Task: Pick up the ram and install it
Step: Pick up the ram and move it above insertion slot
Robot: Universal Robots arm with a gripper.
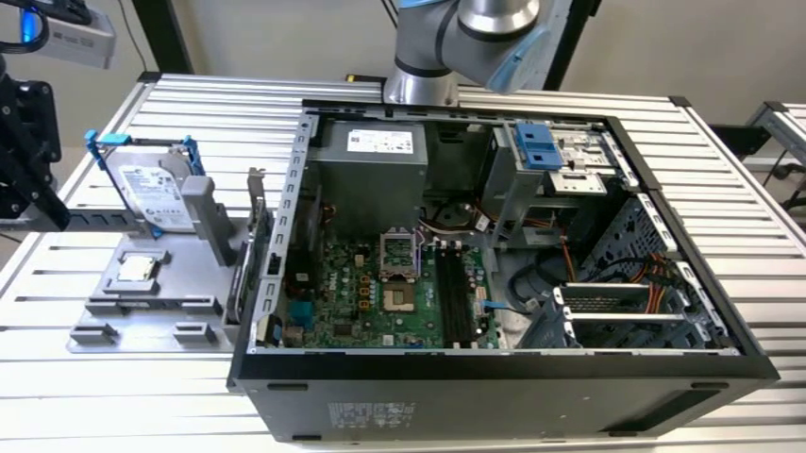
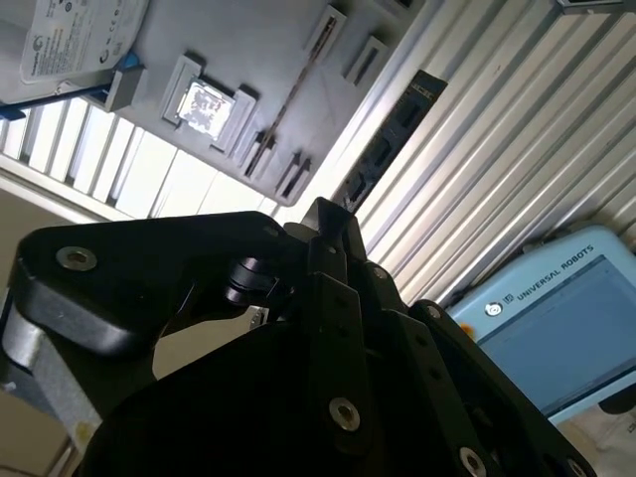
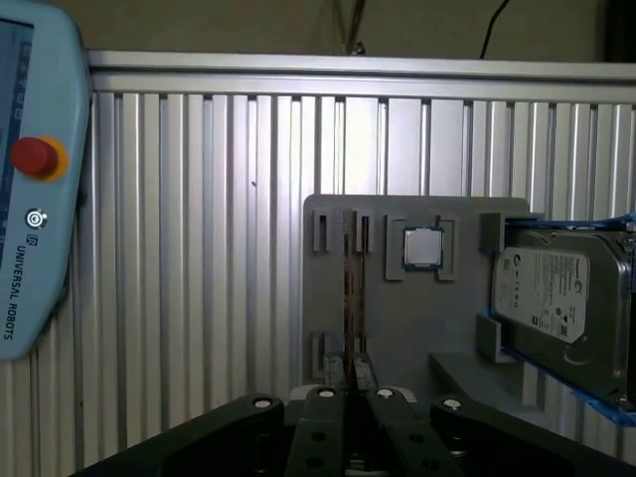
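The ram (image 3: pixel 350 288) stands on edge in the slotted holders of a grey fixture plate (image 3: pixel 397 328), seen as a thin dark line. In the exterior view the ram (image 1: pixel 251 241) sits toward the plate's front, in front of the processor. My gripper (image 3: pixel 353 393) hangs well above the plate, its black fingers (image 3: pixel 326 402) together and lined up with the ram's length. In the second wrist view the gripper (image 2: pixel 328 234) is shut with nothing in it, and the ram (image 2: pixel 293 89) shows beyond it. The motherboard's black slots (image 1: pixel 454 293) lie inside the case.
On the plate sit a square silver processor chip (image 3: pixel 422 246) and a hard drive in a blue frame (image 3: pixel 561 298). A teach pendant (image 3: pixel 30 199) lies on the ribbed aluminium table (image 3: pixel 199 248). A black stand (image 1: pixel 25 151) rises at the exterior view's left. The arm's base (image 1: pixel 422 85) is behind the case.
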